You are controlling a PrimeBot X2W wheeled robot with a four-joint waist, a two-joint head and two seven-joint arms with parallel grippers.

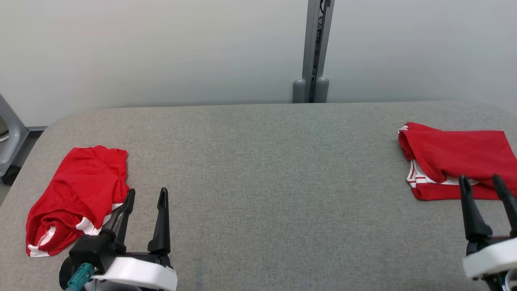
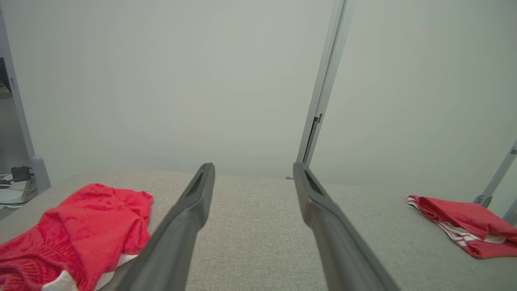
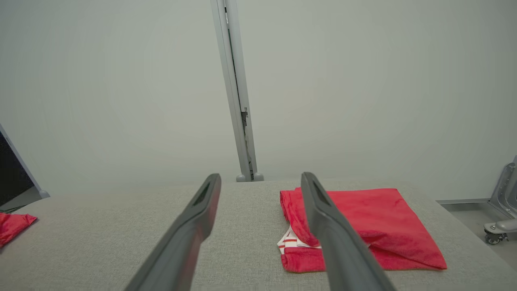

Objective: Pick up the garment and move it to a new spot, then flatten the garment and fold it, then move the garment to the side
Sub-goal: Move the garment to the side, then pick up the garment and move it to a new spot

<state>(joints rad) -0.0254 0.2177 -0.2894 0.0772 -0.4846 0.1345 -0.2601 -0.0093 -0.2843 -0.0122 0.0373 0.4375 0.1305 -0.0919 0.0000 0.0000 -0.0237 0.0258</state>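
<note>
A crumpled red garment point(image 1: 76, 186) with white trim lies at the left of the grey padded table point(image 1: 262, 161); it also shows in the left wrist view point(image 2: 89, 218) and as a corner in the right wrist view point(image 3: 12, 224). A second red garment point(image 1: 456, 153), folded flat with white-striped hems, lies at the far right point(image 2: 468, 214) point(image 3: 371, 218). My left gripper point(image 1: 146, 191) point(image 2: 253, 165) stands open just right of the crumpled garment, one finger at its edge. Over the near edge of the folded garment, my right gripper point(image 1: 480, 178) point(image 3: 260, 176) is open too. Neither holds anything.
A grey metal post point(image 1: 313, 48) rises behind the table's far edge against a pale wall. A grey frame point(image 1: 10, 137) stands off the table's left end, and a wheeled base point(image 3: 501, 210) sits on the floor past the right end.
</note>
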